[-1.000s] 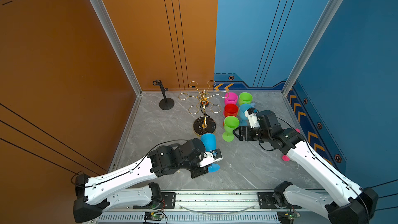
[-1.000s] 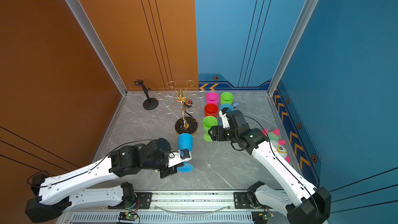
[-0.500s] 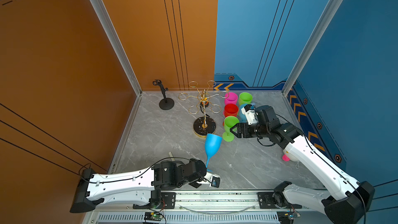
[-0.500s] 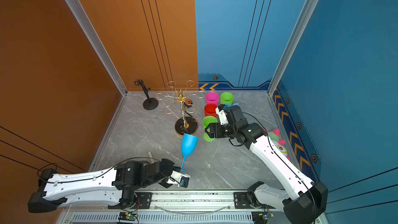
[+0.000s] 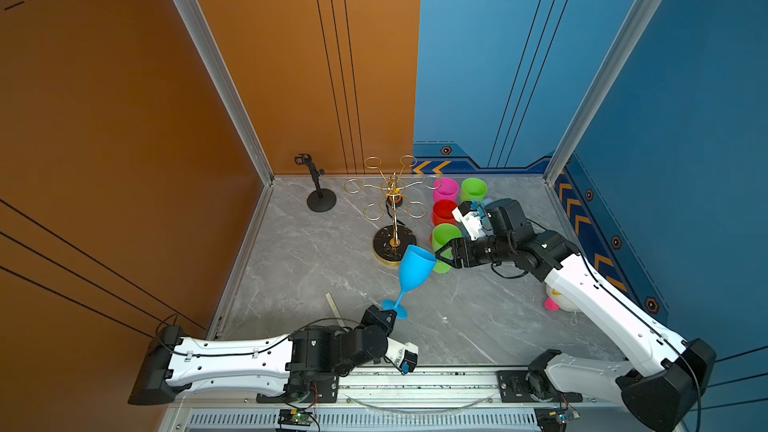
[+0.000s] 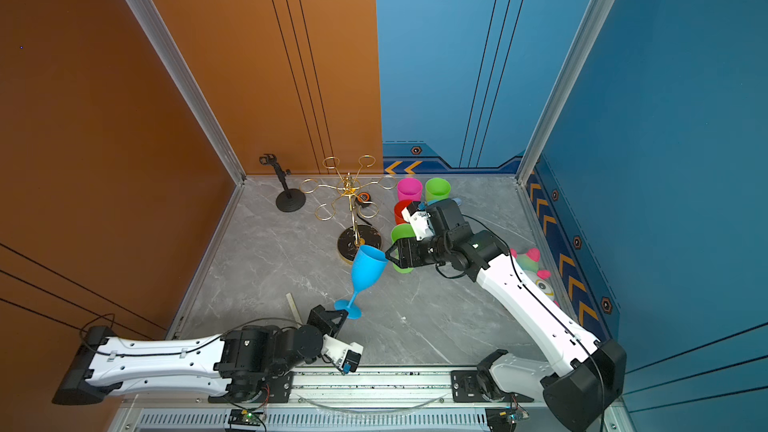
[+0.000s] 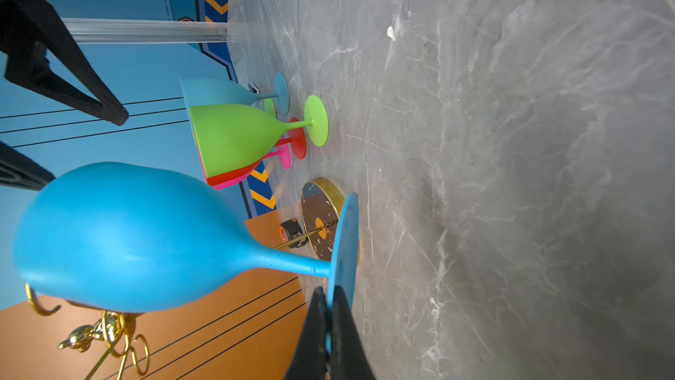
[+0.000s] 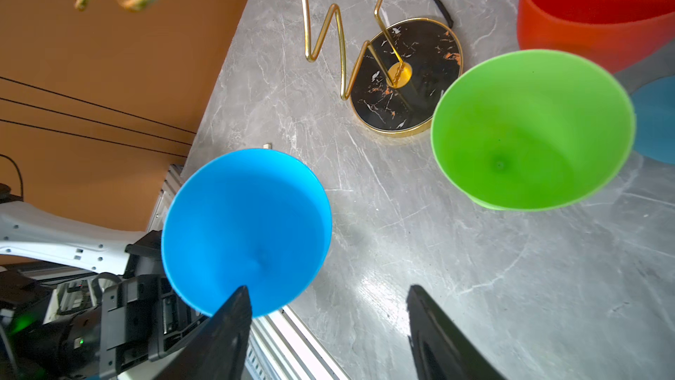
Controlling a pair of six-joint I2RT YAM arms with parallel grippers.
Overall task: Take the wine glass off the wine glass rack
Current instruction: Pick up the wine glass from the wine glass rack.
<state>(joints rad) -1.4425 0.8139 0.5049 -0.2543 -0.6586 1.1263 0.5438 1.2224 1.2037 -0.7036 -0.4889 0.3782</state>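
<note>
Over the last second your left arm is folding down and back toward the front rail, while the wine glass (image 5: 415,272) is staying roughly where it was. Your right tool (image 5: 441,255) is sliding out past the green glass (image 5: 446,237) toward the blue bowl.

The wine glass is already off the wine glass rack (image 5: 386,243). It is leaning over the tabletop (image 5: 311,251), just in front of the rack's base, with its bowl tipped toward the right tool. All the rack rings that show are standing empty.

Your left tool (image 7: 327,301) is pinching only the thin edge of the foot, jaws nearly together. That hold is probably letting the top-heavy bowl swing. The foot is held clear of the tabletop.

Your right tool is standing with jaws apart and holding nothing. In the right wrist view one finger (image 8: 233,308) is overlapping the bowl's rim. Whether it is touching, I cannot tell.

The glass is looking like matte plastic: likely light, stiff and forgiving, but smooth and rounded at the bowl. You are probably better off taking the stem just under the bowl than squeezing the wide bowl.
</note>
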